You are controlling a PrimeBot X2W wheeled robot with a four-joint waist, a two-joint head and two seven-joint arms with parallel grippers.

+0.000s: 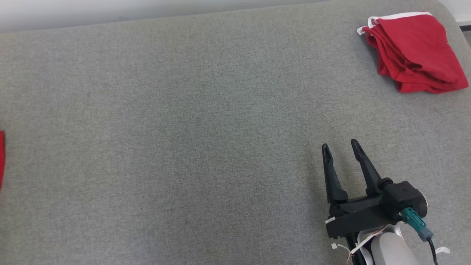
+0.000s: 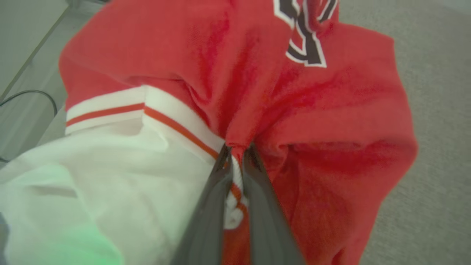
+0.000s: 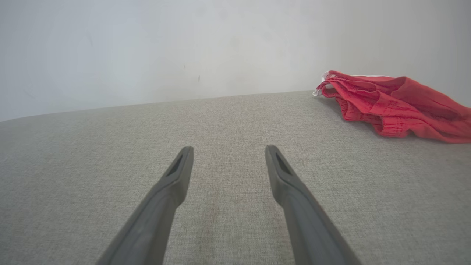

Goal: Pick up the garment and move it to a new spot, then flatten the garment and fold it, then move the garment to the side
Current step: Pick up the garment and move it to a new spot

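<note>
**While my left tool [image 2: 237,151] clamps the garment [image 2: 257,92], my right tool [image 1: 340,144] sits released**

Left tool: fingers pinched tight on a bunch of red-and-white cloth at the striped trim. The rest drapes around them, with black-and-white lettering further up. Right tool: fingers spread, nothing between them, low over the grey surface [image 1: 184,129]. Red sliver [image 1: 1,158] at the head view's left edge; can't tell if it's the same cloth. Far right corner: second red piece [image 1: 415,51], folded, white edging, well apart from the right tool.

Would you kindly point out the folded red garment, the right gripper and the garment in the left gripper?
folded red garment [image 1: 415,51], head view, middle of top layer.
right gripper [image 1: 339,143], head view, midway between fingertips.
red-and-white garment [image 2: 331,110], left wrist view, red cloth.
</note>
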